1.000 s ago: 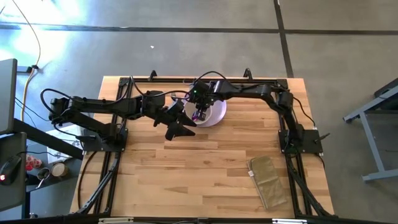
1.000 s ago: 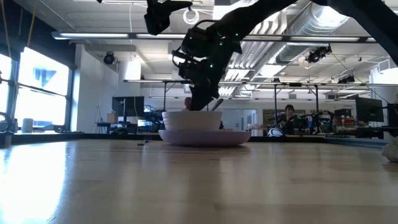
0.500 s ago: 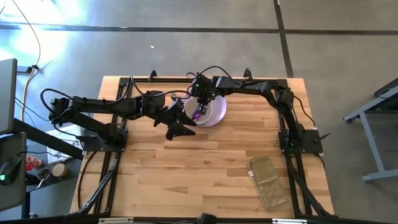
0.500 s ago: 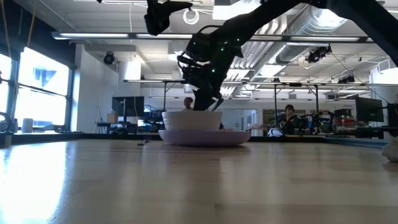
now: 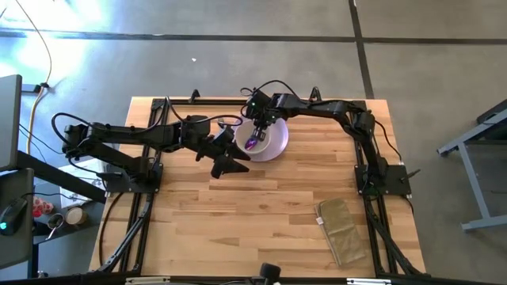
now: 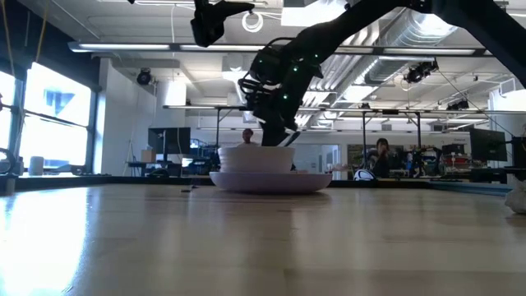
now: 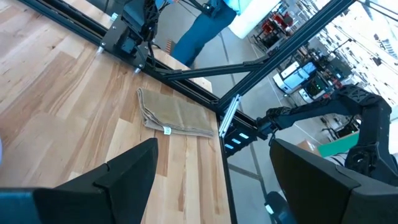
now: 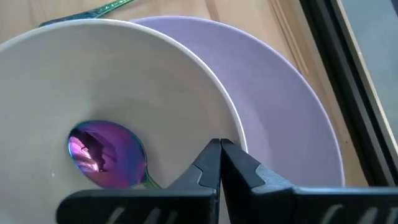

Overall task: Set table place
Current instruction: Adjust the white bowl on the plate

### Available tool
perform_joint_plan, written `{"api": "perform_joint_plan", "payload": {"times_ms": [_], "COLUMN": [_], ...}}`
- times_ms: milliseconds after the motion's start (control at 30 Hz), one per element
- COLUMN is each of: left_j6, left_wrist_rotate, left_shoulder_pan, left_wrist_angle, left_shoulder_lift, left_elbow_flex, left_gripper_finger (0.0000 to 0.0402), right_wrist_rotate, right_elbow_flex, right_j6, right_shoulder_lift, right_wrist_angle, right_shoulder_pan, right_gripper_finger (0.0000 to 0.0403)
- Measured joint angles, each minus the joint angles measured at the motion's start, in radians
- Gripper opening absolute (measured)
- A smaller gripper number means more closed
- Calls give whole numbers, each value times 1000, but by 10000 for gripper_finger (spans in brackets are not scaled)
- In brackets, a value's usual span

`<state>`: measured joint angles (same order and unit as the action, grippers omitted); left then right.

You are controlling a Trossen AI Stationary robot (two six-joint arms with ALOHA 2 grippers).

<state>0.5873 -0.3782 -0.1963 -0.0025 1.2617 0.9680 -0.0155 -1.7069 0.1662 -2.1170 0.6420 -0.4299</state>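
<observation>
Table [image 5: 261, 214]: light wood planks, black frame. At its 12 o'clock edge sits the lavender plate [image 5: 275, 145] with the cream bowl [image 8: 124, 93] on it; the iridescent spoon [image 8: 109, 154] lies inside the bowl, its purple bowl-end up. A thin teal fork handle [image 8: 109, 7] shows just beyond the bowl's rim.

Right gripper [image 8: 219, 163] hangs over the bowl, above the rim — fingertips pressed together, nothing between them. The right arm crowds the plate from 1 o'clock.

Left gripper [image 5: 230, 165] waits just beside the plate at its 8 o'clock, its fingers [image 7: 130, 171] spread wide apart and empty.

A tan folded cloth [image 5: 342, 230] lies well apart, toward the table's 4 o'clock corner. A person [image 6: 380, 153] sits in the room behind.
</observation>
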Motion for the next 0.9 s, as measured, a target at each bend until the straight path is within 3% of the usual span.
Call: {"api": "perform_joint_plan", "payload": {"times_ms": [200,667,900], "left_j6": [0,2,2], "left_wrist_rotate": [0,4,5], "left_shoulder_pan": [0,-1,-1], "left_wrist_angle": [0,0,0], "left_shoulder_lift": [0,0,0], "left_elbow_flex": [0,0,0], "left_gripper_finger": [298,298,298], "right_wrist_rotate": [-46,-45,-37], "right_elbow_flex": [1,1,-105], "right_j6": [26,26,42], "right_shoulder_lift": [0,2,2], "right_wrist_angle": [57,90,119], "right_shoulder_pan": [-20,-9,29], "right_gripper_finger": [0,0,0]}}
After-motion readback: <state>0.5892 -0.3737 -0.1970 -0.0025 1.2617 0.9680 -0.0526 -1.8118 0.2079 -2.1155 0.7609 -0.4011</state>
